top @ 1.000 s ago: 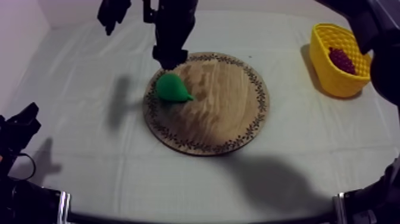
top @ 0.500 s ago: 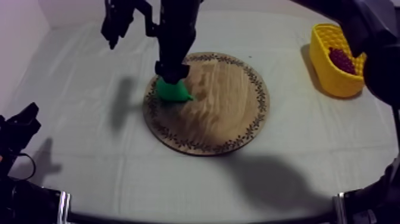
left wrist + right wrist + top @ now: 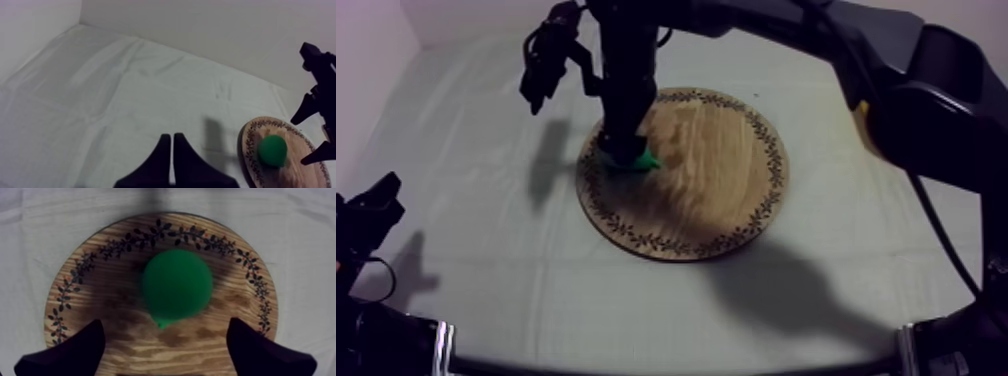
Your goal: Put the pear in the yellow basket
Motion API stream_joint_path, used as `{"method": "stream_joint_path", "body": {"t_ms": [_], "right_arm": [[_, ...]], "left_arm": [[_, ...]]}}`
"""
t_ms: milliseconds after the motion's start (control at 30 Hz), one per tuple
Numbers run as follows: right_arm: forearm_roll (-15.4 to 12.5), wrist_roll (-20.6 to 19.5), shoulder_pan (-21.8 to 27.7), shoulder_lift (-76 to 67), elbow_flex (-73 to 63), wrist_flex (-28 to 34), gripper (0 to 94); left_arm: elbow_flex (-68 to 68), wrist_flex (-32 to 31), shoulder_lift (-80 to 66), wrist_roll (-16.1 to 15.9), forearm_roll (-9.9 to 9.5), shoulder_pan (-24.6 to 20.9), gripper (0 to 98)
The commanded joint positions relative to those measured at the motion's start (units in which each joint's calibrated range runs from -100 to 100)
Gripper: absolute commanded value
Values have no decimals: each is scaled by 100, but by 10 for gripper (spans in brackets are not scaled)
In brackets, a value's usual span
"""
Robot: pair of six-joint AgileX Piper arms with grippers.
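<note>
right gripper (image 3: 165,323) spread wide over pear (image 3: 176,285) on board (image 3: 100,263) | from above, contact unclear | left gripper (image 3: 172,137) clenched, empty

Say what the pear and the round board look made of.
The pear looks like matte plastic or foam: even green, no shine, no skin marks. The board looks like wood, unglossy: grain lines show, with a dark leaf pattern printed or burned along its rim.
</note>
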Motion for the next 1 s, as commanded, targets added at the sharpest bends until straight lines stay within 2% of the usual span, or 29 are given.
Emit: {"method": "stream_joint_path", "body": {"t_ms": [0,533,800,967], "right_arm": [[-16,6,14,206,-85,30,702],[-128,41,53,1200,-829,11,675],[-162,-21,59,1361,-966,-114,486],[-125,-43,75,1324,-958,-206,423]], "left_arm": [[0,-1,0,-1,-2,1,1],[0,-1,0,-1,-2,1,1],[0,-1,0,-1,-2,1,1],[0,-1,0,-1,-2,1,1]]}}
